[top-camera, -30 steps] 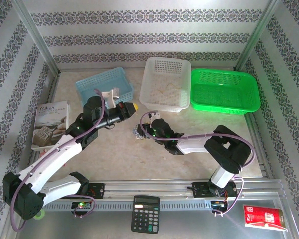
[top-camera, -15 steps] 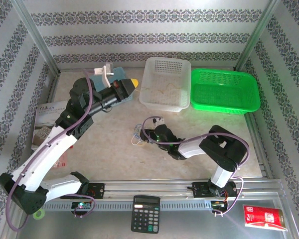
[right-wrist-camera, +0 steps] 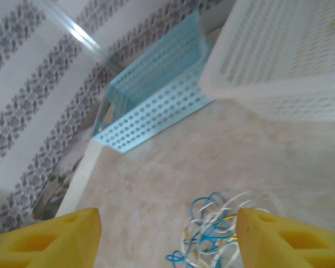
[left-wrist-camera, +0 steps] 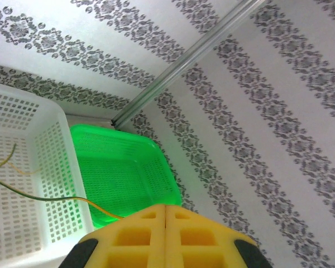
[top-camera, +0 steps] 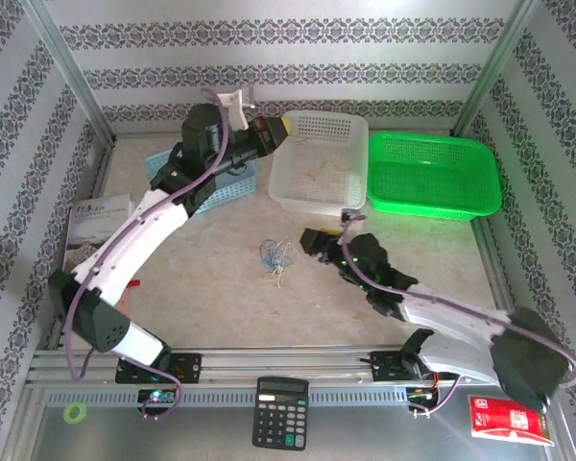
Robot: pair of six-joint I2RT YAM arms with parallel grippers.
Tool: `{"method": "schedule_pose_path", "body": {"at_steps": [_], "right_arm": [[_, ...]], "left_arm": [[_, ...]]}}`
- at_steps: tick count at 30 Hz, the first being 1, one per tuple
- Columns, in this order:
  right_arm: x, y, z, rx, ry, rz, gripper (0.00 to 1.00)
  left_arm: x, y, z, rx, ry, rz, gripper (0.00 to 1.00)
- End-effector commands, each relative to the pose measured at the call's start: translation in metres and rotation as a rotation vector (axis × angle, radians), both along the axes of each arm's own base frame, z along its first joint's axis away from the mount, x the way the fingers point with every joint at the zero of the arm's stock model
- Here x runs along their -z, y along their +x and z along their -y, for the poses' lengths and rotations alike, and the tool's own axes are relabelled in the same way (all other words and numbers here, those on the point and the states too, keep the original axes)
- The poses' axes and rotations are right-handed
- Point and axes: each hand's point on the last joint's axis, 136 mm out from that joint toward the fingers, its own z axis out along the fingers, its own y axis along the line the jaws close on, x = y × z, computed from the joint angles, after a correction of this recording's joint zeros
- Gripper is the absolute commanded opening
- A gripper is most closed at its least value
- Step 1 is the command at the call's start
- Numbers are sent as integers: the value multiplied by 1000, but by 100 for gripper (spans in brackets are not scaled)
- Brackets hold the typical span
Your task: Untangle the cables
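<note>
I'm looking at two arms built alike. The left arm [top-camera: 139,230] and the right arm [top-camera: 451,312] are both showing smooth white shells on the long links and chunky black housings at the joints. Thick purple cables [top-camera: 227,139] are looping along both. The black bases are sitting on the rail [top-camera: 288,363], and a small green light [top-camera: 156,395] is glowing just below it, under the left base. I'm seeing a white bracket [top-camera: 232,99] on the left wrist. The left fingers [left-wrist-camera: 134,240] and right fingers [right-wrist-camera: 50,240] are showing bright yellow, blocky, with recessed pockets moulded in.
</note>
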Motion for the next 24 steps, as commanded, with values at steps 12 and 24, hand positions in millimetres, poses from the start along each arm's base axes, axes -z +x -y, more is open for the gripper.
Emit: {"method": "schedule_pose_path", "body": {"at_steps": [12,24], "right_arm": [[8,-19,130,280,17,-113,78],[9,-11,120,208,27,-183,77]], "left_arm": [[90,108,67,120,162,-13,3],[163,160,89,131,296,-110,71]]}}
